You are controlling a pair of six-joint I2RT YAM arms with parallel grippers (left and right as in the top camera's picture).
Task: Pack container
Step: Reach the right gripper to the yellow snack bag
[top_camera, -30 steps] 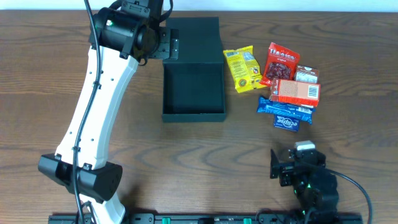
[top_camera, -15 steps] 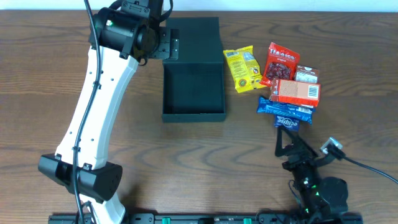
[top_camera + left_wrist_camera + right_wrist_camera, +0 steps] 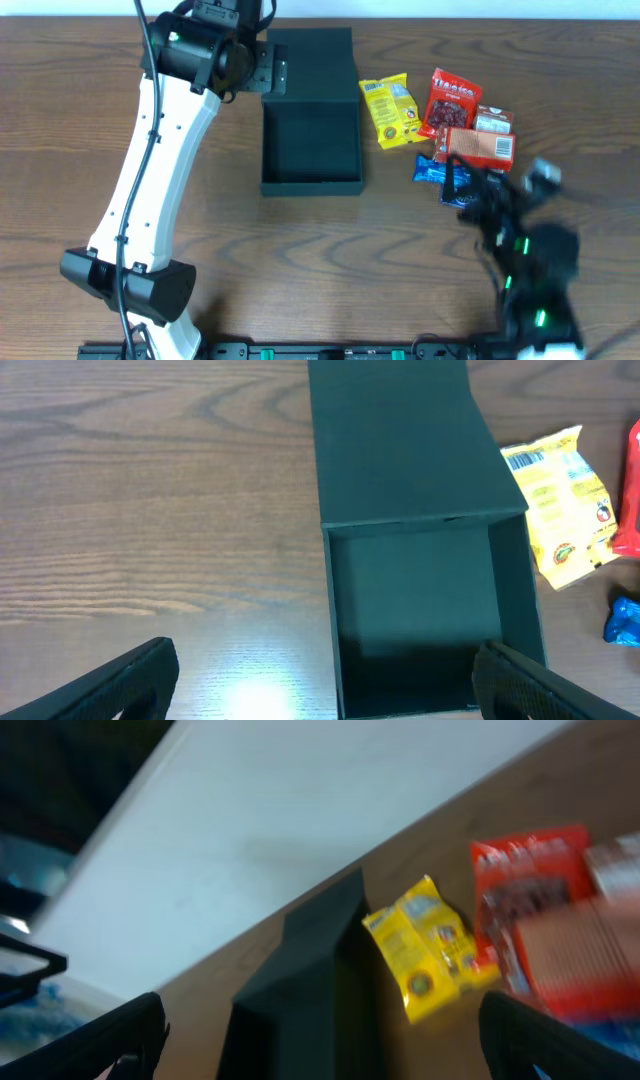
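Note:
The container point(image 3: 311, 186) is a dark box standing open left of the table's centre, its lid flap point(image 3: 312, 58) folded back and its inside bare. My left gripper point(image 3: 268, 72) hangs open beside the lid's left edge. In the left wrist view the container point(image 3: 330, 610) lies below the left gripper point(image 3: 325, 690), whose jaws stand wide apart. My right gripper point(image 3: 468, 190) is blurred and sits over the near edge of the snack pile. In the right wrist view the right gripper point(image 3: 330, 1040) is open and holds nothing, with the container point(image 3: 310, 980) ahead.
Right of the box lie a yellow packet point(image 3: 390, 110), a red packet point(image 3: 450, 100), an orange-red carton point(image 3: 478, 148), a small pale packet point(image 3: 493, 120) and blue packets point(image 3: 432, 172). The left arm's white link point(image 3: 150, 170) crosses the table's left side.
My right arm has swung up from the front edge toward the snack pile and is blurred with motion. The left arm and the box have not moved.

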